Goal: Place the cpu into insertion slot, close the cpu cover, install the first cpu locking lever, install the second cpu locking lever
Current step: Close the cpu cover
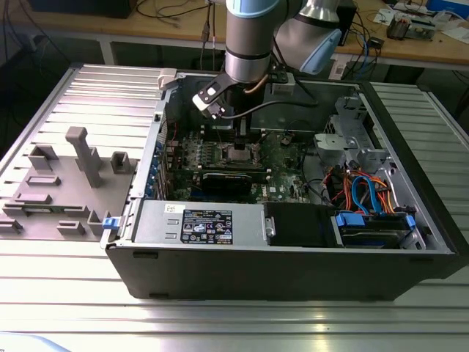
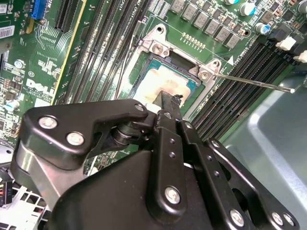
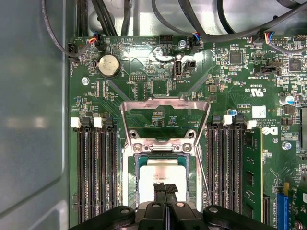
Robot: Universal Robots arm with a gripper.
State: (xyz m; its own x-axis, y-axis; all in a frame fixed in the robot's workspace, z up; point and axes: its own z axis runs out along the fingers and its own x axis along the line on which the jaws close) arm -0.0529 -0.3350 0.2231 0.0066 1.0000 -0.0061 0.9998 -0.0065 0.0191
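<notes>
The cpu lies flat in the insertion slot, its silver top smeared with pale residue. My gripper is right over the chip with its black fingertips pressed together at the chip's top, nothing between them. The cpu cover stands swung up and open behind the socket. A thin locking lever sticks out free beside the socket rim. In the exterior view the gripper reaches down into the open computer case onto the socket.
Long black memory slots flank the socket on both sides. A coin battery and cables lie beyond it. The case holds a black expansion card, a power supply and a drive cage. Grey fixtures stand outside.
</notes>
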